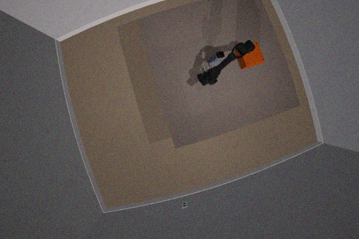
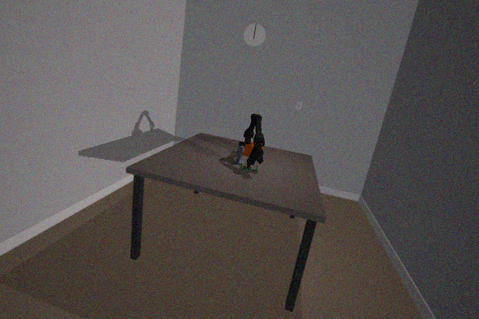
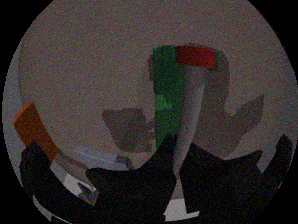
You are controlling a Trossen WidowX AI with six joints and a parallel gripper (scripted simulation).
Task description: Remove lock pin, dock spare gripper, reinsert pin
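My gripper [image 3: 172, 137] [image 2: 249, 166] points down low over the table with its black fingers nearly together. It is shut on the narrow near end of a grey rod [image 3: 192, 105], seemingly the lock pin. The rod runs up in the wrist view to a red block [image 3: 194, 56]. A narrow green piece [image 3: 167, 75] [image 1: 203, 70] [image 2: 247, 169] lies low beside the rod. A pale grey piece [image 1: 214, 62] [image 2: 239, 154] [image 3: 100, 156] stands close by, with a black part [image 1: 220, 54] on it. The frames do not show clearly which piece holds the socket or spigot.
An orange box [image 1: 253, 57] [image 2: 248, 149] [image 3: 32, 129] stands behind the work area, by the arm's base. The pale grey piece is close to the arm's side. All stand on the brown-grey table [image 1: 215, 105] [image 2: 184, 165]. The arm casts dark shadows across it.
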